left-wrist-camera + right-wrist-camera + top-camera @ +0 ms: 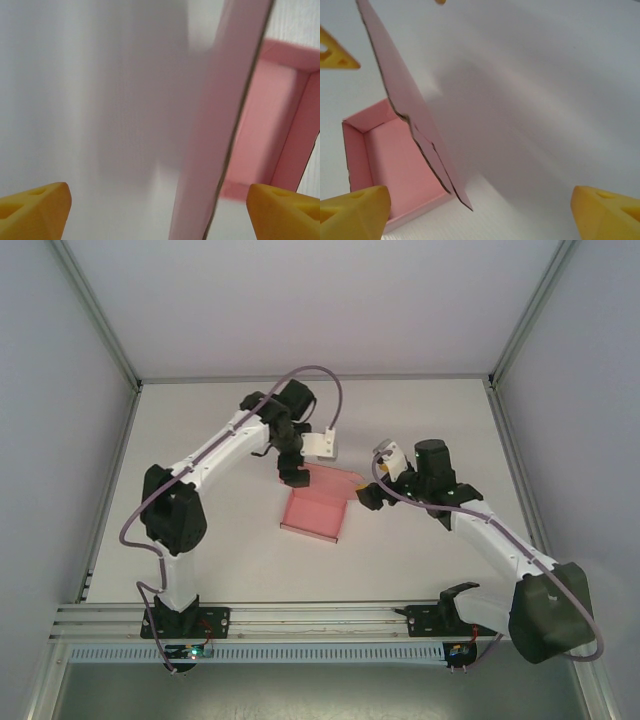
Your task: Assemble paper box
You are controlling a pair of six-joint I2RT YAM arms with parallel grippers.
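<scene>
- The left hand (160, 212) has its yellow fingertips (35, 207) spread wide apart. The raised lid panel (225, 115) stands in the gap between them, but neither tip touches it, so nothing's gripped.
- Same deal with the right hand (480, 212): its tips are spread wide and it's clamped on nothing. The lid panel leans up across its view, with the open tray (395, 155) below it.
- From above, the paper box (315, 508) sits on the white table (200, 440), between the two hands. The left hand is at its far-left corner and the right hand is just off its right side.
- Handling guess: it's thin pink card, so super light and bendy. It probably skates on that smooth table if you nudge it, and it'll crease or dent if you squeeze hard.
- Where I'd grab: pinch the lid panel near the middle of its free edge and fold it over. The other hand should brace a tray wall so the whole thing doesn't scoot away.
</scene>
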